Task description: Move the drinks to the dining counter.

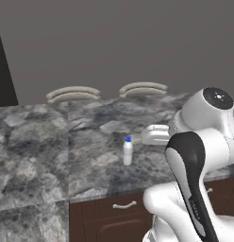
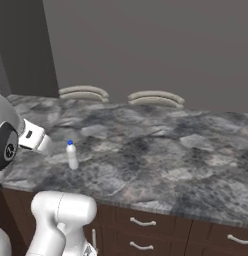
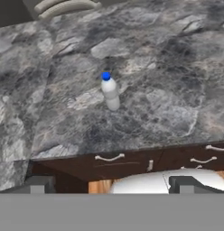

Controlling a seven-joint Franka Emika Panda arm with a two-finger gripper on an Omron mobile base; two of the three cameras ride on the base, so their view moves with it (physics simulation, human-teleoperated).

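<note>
A small white bottle with a blue cap [image 1: 128, 151] [image 2: 72, 155] [image 3: 109, 92] stands upright on the grey-and-white marbled dining counter [image 1: 95, 123] [image 2: 161, 145] [image 3: 163, 67], a little back from its near edge. My gripper [image 3: 111, 182] hangs above and short of the counter's near edge, looking down at the bottle, open with nothing between its fingertips [image 3: 39, 184]. Its white hand [image 1: 155, 134] [image 2: 36, 138] sits well away from the bottle. The red-capped bottle is out of view.
Two curved stool backs [image 1: 74, 93] [image 1: 143, 89] [image 2: 83, 93] [image 2: 156, 98] rise behind the counter's far edge, in front of a plain grey wall. Dark brown drawers with pale handles [image 1: 124, 205] [image 2: 143, 222] [image 3: 109, 158] run under the near overhang.
</note>
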